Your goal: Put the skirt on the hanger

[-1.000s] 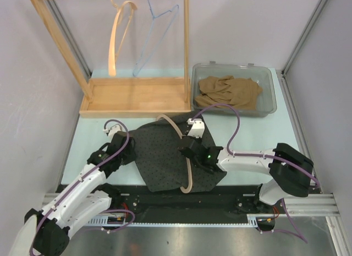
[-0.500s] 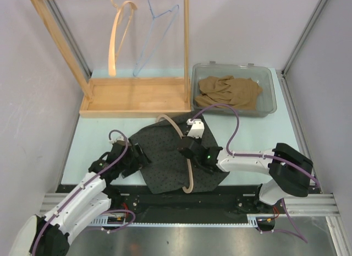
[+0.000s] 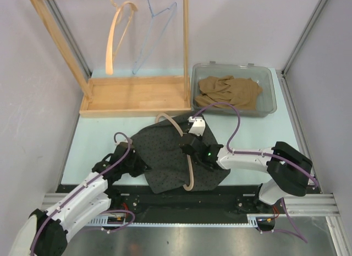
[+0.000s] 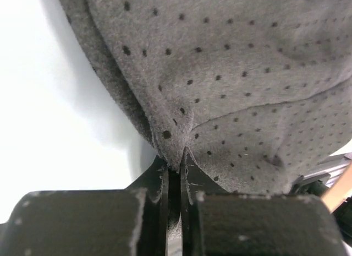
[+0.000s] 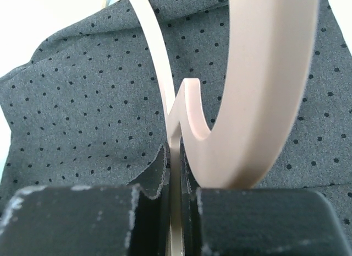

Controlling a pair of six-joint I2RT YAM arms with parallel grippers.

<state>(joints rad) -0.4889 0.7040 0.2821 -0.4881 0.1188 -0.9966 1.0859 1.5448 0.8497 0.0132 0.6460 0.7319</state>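
Nearest the bases, the left fingers (image 4: pixel 151 181) are pressed together on a fold at the left edge of the skirt (image 3: pixel 165 151). The wrist view shows the dark, dotted felt gathered into a ridge that runs straight into their tips. The skirt itself lies rumpled on the pale bench (image 3: pixel 91 140), between the two arms and just ahead of them.

The right fingers (image 5: pixel 146 184) come in from the other side and pinch the thin neck of the wooden hanger (image 3: pixel 191 176). They are shut on it, with the broad curved arm rising beside them in the wrist view.

The hanger rests on top of the fabric, its long axis running near to far across the right half of the skirt. Its far end curls past the cloth's far edge. The gripped fold therefore lies to the left of the hanger, well apart from it. The cloth is under the wood rather than over it. The next move likely depends on carrying that left edge towards and over the hanger arm — the left arm holds the cloth for this, while the right steadies the wood.

Farther back stands a wooden rack (image 3: pixel 135 96), with a spare wooden hanger (image 3: pixel 113 41) and a blue wire hanger (image 3: pixel 157 36) on its rail. To its right a clear bin (image 3: pixel 272 93) holds a tan garment (image 3: pixel 231 91). Pale walls enclose the bench.
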